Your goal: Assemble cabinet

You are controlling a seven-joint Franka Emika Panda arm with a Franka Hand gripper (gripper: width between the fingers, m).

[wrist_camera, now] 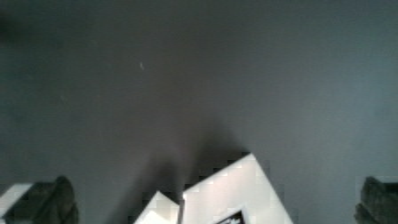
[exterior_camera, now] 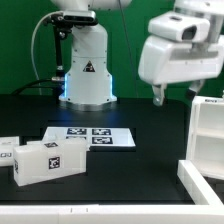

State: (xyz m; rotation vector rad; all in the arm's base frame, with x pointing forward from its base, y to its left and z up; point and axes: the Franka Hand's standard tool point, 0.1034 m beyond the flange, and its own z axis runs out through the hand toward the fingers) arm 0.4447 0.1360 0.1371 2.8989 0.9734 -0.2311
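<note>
Claw (wrist_camera: 214, 200) wide open, empty, poised over cabinet (exterior_camera: 207, 130) corner; white tagged block (exterior_camera: 40, 160) well apart on table (exterior_camera: 140, 112).

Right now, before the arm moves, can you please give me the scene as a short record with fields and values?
table: black, parts spread on it
cabinet: white frame, upright at the exterior view's right edge
tagged block: white, lying at the exterior view's left, apart from the cabinet
marker board: flat, mid-table
jaws: open, holding nothing, raised above the table near the cabinet
white part: seen in the wrist view below the jaws; which part, cannot tell
</note>
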